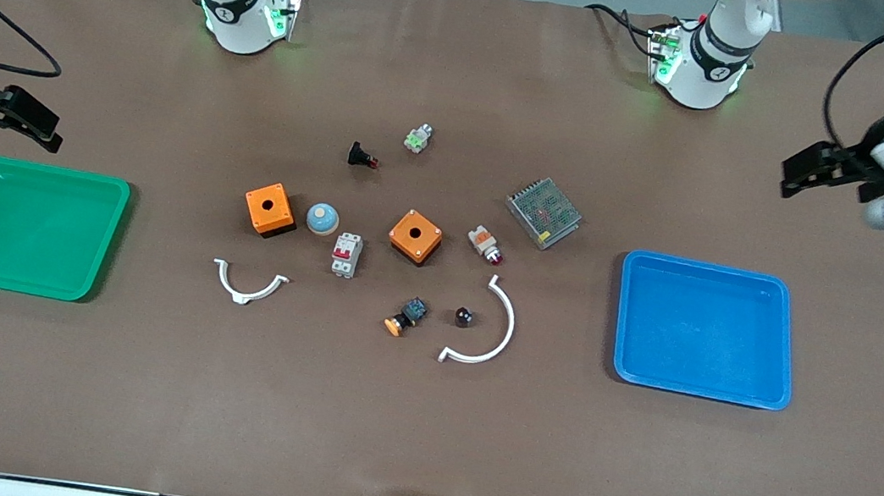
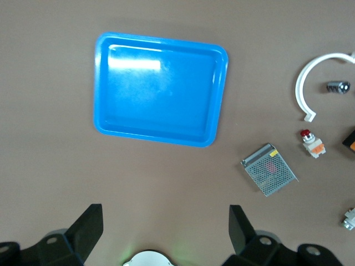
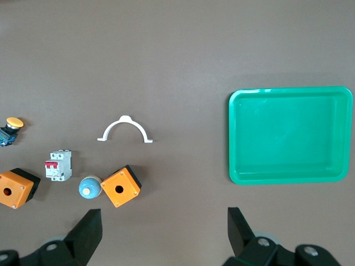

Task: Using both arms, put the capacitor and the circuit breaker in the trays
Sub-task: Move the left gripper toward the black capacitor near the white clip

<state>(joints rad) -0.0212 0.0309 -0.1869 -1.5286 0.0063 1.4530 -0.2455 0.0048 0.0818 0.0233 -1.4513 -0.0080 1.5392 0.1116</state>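
The capacitor [image 1: 463, 316], a tiny black stubby cylinder, lies inside the curve of a large white arc clip [image 1: 486, 331]; it also shows in the left wrist view [image 2: 337, 87]. The circuit breaker [image 1: 346, 254], a white-grey block with red levers, lies between two orange boxes and nearer to the front camera; it also shows in the right wrist view [image 3: 58, 165]. My left gripper [image 1: 823, 174] is open and empty, high over the table's left-arm end beside the blue tray [image 1: 704, 329]. My right gripper [image 1: 15, 119] is open and empty, over the right-arm end by the green tray [image 1: 27, 223].
Orange boxes [image 1: 269, 209] [image 1: 415, 236], a blue dome [image 1: 322, 219], a small white clip [image 1: 249, 284], a mesh-topped metal box [image 1: 543, 212], a black part with red tip [image 1: 363, 156], a white part with orange-red tip [image 1: 484, 243] and an orange-capped part [image 1: 405, 317] lie mid-table.
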